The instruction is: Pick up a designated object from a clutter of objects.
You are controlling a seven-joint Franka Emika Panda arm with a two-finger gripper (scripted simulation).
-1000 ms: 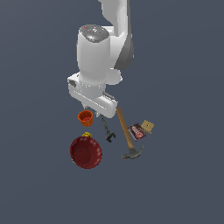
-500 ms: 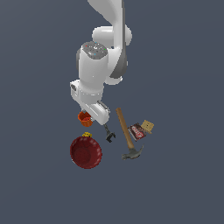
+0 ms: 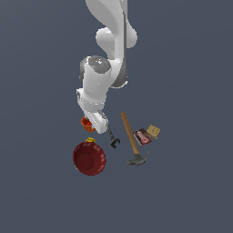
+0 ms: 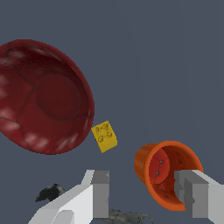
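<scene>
The orange cup (image 4: 168,175) shows its open mouth and inside to the wrist camera. It lies between the two fingers of my open gripper (image 4: 146,194), close to one finger (image 4: 194,197) and apart from the other finger (image 4: 100,192). In the exterior view much of the orange cup (image 3: 84,122) peeks out beside the white hand of the arm, which covers the rest. The fingertips are hidden there. The clutter spreads around it: dark-red bowl (image 4: 43,96), yellow piece (image 4: 104,136) and black wrench (image 4: 50,192).
The dark-red bowl (image 3: 89,158) sits just below the cup in the exterior view, with the yellow piece (image 3: 90,140) between them. The black wrench (image 3: 113,139), the wooden-handled hammer (image 3: 132,141) and a red-and-tan box (image 3: 146,135) lie toward the exterior view's right.
The arm has come down over the orange cup. The hand now covers part of the cup, which showed whole one second ago. The other objects have not moved.
</scene>
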